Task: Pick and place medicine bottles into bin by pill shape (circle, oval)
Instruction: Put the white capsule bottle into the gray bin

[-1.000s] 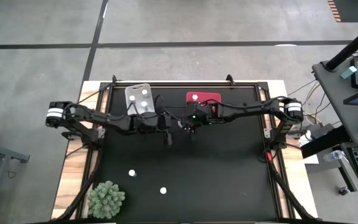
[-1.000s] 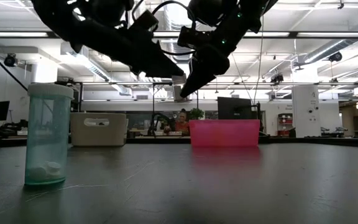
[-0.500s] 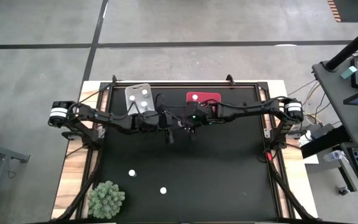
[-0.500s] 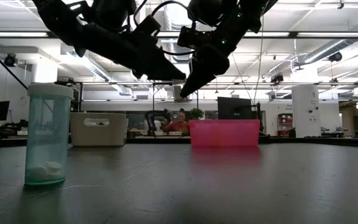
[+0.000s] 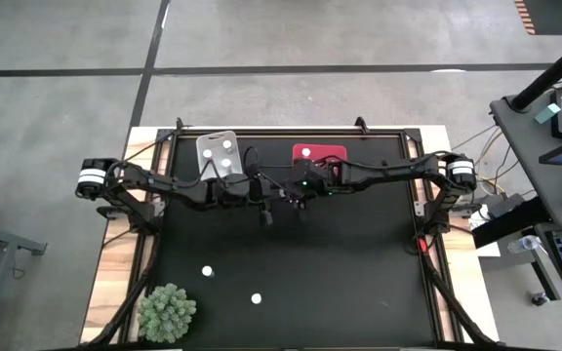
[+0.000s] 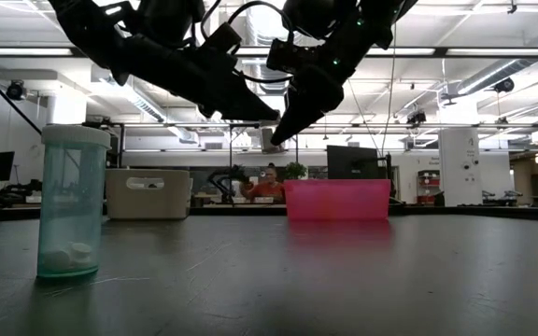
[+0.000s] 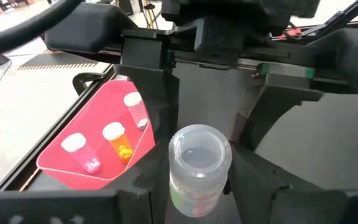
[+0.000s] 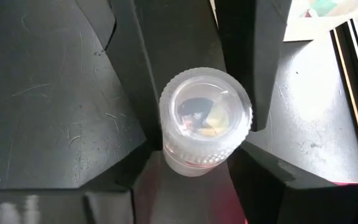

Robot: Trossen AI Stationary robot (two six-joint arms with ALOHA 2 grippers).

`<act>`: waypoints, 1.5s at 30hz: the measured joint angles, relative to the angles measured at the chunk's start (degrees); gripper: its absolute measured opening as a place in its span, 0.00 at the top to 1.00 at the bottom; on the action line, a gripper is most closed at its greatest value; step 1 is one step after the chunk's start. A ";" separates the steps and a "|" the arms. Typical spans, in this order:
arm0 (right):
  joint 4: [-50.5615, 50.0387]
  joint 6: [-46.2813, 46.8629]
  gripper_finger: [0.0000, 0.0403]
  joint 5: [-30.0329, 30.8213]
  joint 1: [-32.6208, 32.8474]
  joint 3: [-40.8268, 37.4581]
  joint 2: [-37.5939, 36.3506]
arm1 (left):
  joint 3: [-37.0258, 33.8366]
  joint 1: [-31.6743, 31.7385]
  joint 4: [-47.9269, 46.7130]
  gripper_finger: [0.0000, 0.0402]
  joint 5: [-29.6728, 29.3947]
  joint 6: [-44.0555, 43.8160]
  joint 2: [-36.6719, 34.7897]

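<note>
Beyond the black table (image 5: 359,283) the low view shows a wide workshop with ceiling lights and a person seated far back. We see both arms stretched toward the middle of the table's far half in the high view, their wrists nearly meeting between the two bins.

Our left gripper (image 5: 265,211) hangs just in front of the whitish-clear bin (image 5: 217,152), and its wrist view shows the fingers (image 7: 143,124) pressed against either side of a clear-capped bottle (image 7: 199,165), so it is closed on that bottle. Our right gripper (image 5: 301,206) sits just before the red bin (image 5: 318,153); its fingers (image 8: 132,56) likewise clamp the same bottle (image 8: 205,121), with yellowish contents showing through the cap. We cannot make out the pill's shape well enough to call it round or oval.

From the low view both grippers are lifted well above the tabletop, angled down toward each other.

The red bin already holds three upright bottles: two with clear bodies (image 7: 78,151) (image 7: 135,107) and one amber (image 7: 116,139). Three white caps (image 5: 220,150) show inside the whitish-clear bin. Two more bottles stand loose on the near part of the table, one (image 5: 207,272) nearer the left side and one (image 5: 256,298) near the middle; a tall bottle (image 6: 71,201) looms close to the low camera, probably one of these. A green spiky plant (image 5: 168,311) sits at the near left corner.
</note>
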 joint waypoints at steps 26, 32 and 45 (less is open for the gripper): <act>-5.84 1.62 0.37 0.11 -5.09 -1.75 -8.13 | -1.03 1.06 -30.76 0.70 -23.58 -10.38 -19.05; -6.38 2.14 0.40 0.06 -5.77 -3.32 -9.02 | -1.12 3.56 -35.67 0.70 -26.61 -14.34 -25.57; -0.11 4.07 0.40 0.04 -6.64 -11.36 -13.42 | -5.50 13.19 -39.66 0.70 -26.46 -26.16 -30.64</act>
